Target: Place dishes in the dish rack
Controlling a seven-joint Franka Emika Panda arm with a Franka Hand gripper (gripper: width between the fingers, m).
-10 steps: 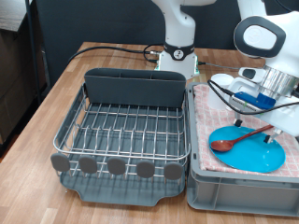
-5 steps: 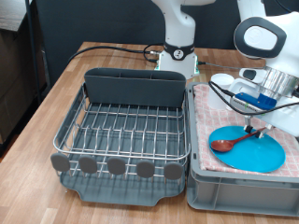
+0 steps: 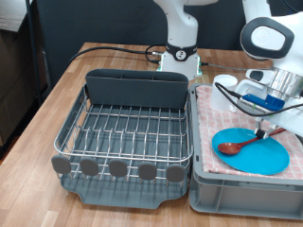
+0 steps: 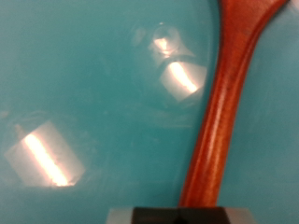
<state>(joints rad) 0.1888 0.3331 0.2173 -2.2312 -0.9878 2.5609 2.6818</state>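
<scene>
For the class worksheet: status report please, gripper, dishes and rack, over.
Gripper down at the wooden spoon handle, grip unconfirmed. Spoon lies on the blue plate in the cloth-lined crate. Dish rack holds no dishes; nothing blocking it.

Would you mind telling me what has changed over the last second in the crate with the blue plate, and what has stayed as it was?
The gripper has stayed at the same height over the handle end of the wooden spoon. The handle has shifted slightly towards the exterior view's bottom, while the bowl stays on the blue plate. The fingers have closed. The plate, the crate and the dish rack have not moved; no dishes are in the rack.
</scene>
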